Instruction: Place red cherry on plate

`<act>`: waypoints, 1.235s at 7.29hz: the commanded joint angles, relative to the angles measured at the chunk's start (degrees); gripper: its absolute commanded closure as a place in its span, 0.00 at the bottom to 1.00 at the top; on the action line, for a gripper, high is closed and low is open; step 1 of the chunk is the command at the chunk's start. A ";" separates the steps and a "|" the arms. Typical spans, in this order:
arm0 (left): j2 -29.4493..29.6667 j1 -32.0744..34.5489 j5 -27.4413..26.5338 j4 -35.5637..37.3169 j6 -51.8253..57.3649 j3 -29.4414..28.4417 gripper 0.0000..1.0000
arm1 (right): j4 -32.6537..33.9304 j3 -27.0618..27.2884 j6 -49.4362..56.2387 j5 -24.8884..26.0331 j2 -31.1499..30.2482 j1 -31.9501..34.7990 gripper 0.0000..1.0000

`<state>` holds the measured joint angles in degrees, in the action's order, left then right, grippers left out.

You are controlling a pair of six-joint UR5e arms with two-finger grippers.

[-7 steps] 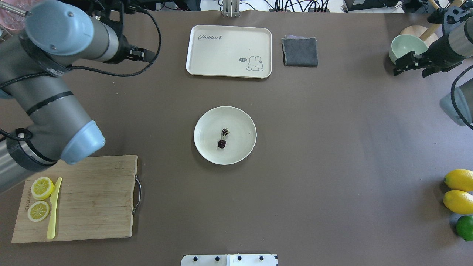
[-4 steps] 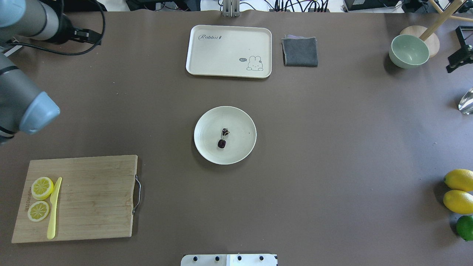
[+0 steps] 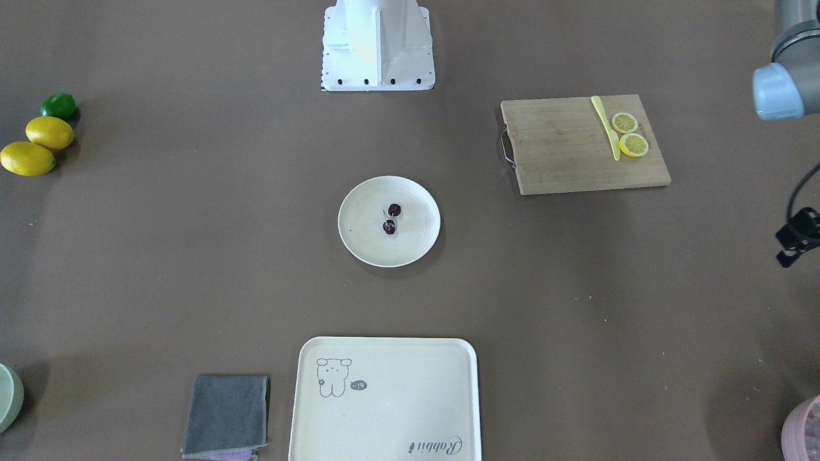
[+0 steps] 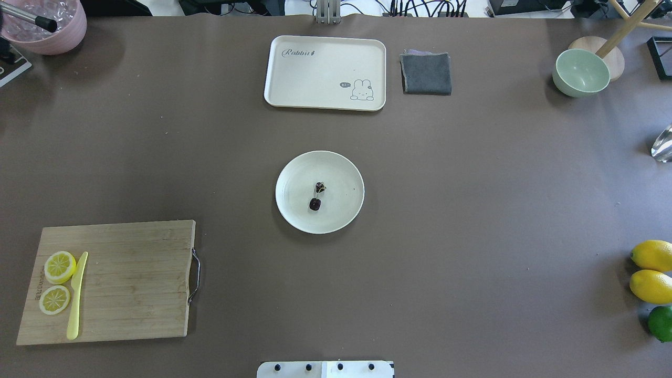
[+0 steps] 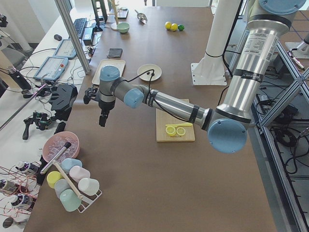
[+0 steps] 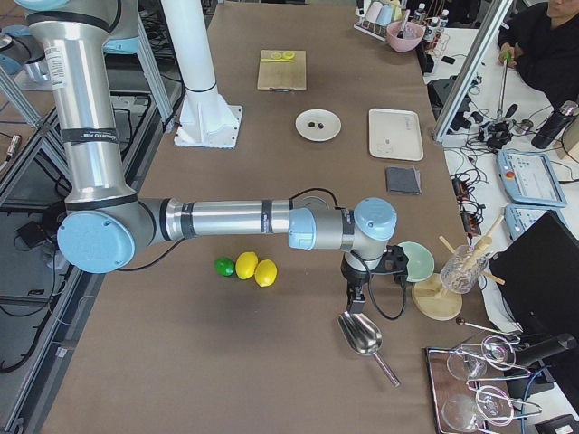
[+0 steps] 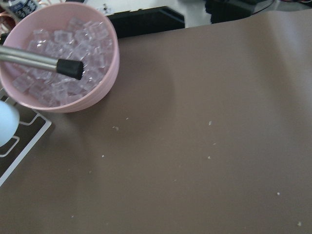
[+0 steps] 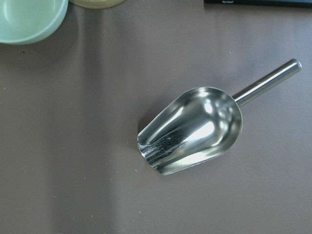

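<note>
A: Counter (image 4: 472, 210): brown, and one arm is stretched toward each end. The left arm (image 5: 169, 104) reaches toward the left end and the right arm (image 6: 226, 220) toward the right end.

B: Gripper states?

A: The left gripper (image 5: 102, 124) hangs fingers-down above the counter near the operator-side left corner, close to the pink bowl (image 7: 97, 95). I cannot tell whether its fingers are spread or pressed together. The right gripper (image 6: 352, 300) hangs fingers-down over the scoop (image 8: 190, 129) at the right end. It shows only in the side view, so I cannot tell there either. Neither one visibly carries anything.

B: Fixed items?

A: The cutting board (image 4: 131, 283) lies at the robot-side left corner. The tray (image 4: 315, 68) sits at the middle of the operator-side edge, with the folded grey cloth (image 4: 426, 73) just beside it toward the right end. The plate (image 4: 341, 210) sits at the counter's centre. The pink bowl holds ice cubes and a dark-tipped rod. The green bowl (image 4: 580, 73) is at the operator-side right corner. The scoop lies on its back between that bowl and the fruit.

B: Small items?

A: Two lemons (image 4: 652, 255) and a lime (image 4: 661, 323) sit in a row along the right end, toward the robot side. Two lemon slices (image 4: 60, 266) lie on the board with the yellow knife (image 4: 76, 296) just beside them.

B: Target?

A: The red cherry (image 4: 315, 204) lies on the plate near its middle. Both fruits rest on the plate's floor inside the rim, joined by the stem. Both grippers are well apart from it.
</note>
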<state>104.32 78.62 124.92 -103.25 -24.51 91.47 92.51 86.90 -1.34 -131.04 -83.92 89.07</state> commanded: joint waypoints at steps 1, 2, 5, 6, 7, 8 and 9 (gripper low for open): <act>-4.28 7.83 7.85 0.07 11.29 -2.69 0.02 | -0.04 0.38 0.29 -1.94 -1.86 1.37 0.00; -6.22 8.30 8.41 -0.28 11.59 -2.70 0.02 | -0.04 0.47 0.03 -1.94 -2.21 1.37 0.00; -8.70 10.15 12.01 -0.37 11.59 -2.35 0.02 | -0.04 0.47 -0.15 -1.77 -2.48 1.37 0.00; -8.79 10.15 11.67 -0.46 11.59 -2.61 0.02 | -0.04 0.55 -0.33 -1.85 -2.39 1.37 0.00; -8.79 10.15 11.32 -0.37 11.59 -2.62 0.02 | -0.04 1.08 -0.50 -1.85 -2.31 1.37 0.00; -8.79 10.23 11.31 -0.29 11.50 -2.88 0.02 | -0.04 1.60 -0.59 -1.85 -2.31 1.37 0.00; -8.70 10.41 11.31 -0.28 11.50 -2.79 0.02 | -0.04 1.96 -0.59 -1.85 -2.39 1.37 0.00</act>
<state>95.57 88.87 136.27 -103.58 -12.98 88.71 92.46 88.34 -1.87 -132.89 -86.25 90.44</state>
